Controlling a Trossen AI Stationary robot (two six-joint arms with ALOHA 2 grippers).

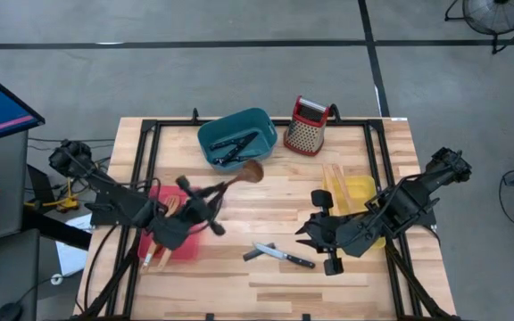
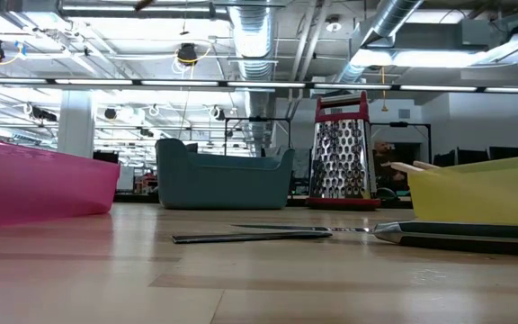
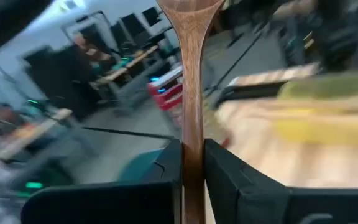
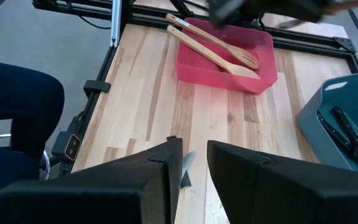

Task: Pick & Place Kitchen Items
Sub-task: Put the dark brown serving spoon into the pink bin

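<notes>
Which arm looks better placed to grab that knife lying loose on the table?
Right. The right gripper, open and empty, hovers beside the knife; the left gripper is shut on the dark wooden spoon.

Dark wooden spoon (image 1: pixel 239 178) held aloft, black-handled knife and dark strip flat mid-table, pale wooden utensils (image 4: pixel 219 46) in red bin

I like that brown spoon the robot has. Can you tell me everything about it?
The dark brown wooden spoon has a long, slim, smooth handle and a rounded bowl. The left tool is shut on the handle, one black finger pressing each side. From above, the spoon is carried in the air over the pale wooden table, its bowl pointing toward the teal plastic bin and its handle reaching back to the tool near the red plastic bin. Only the tool touches it.
</notes>
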